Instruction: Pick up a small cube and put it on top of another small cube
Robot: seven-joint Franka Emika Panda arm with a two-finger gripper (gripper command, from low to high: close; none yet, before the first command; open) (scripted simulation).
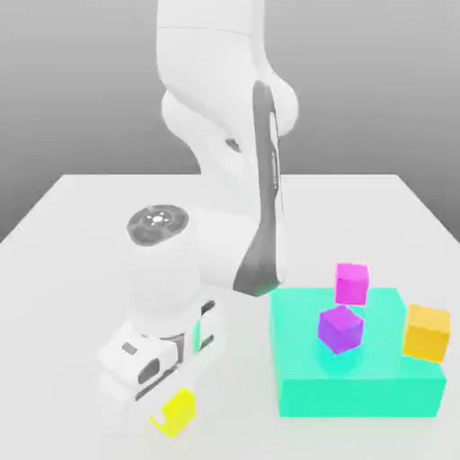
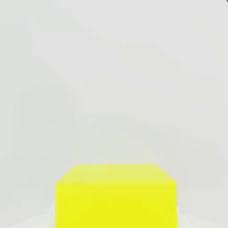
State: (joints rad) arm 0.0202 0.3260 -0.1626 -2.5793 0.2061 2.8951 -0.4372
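Observation:
The small yellow cube (image 1: 182, 406) sits on the white table near its front edge, at the exterior view's left. My gripper (image 1: 171, 415) is down at the table with its fingers closed around this cube; one fingertip shows in front of the cube's face. In the hand view the yellow cube (image 2: 116, 196) is very close, resting on the pale table. The small orange cube (image 1: 426, 332) stands far off at the exterior view's right, on a teal block.
A wide flat teal block (image 1: 359, 388) lies under the orange cube, with a magenta cube (image 1: 351, 283) and a purple cube (image 1: 340, 329) also on top. The arm's white body (image 1: 225, 180) rises behind my hand.

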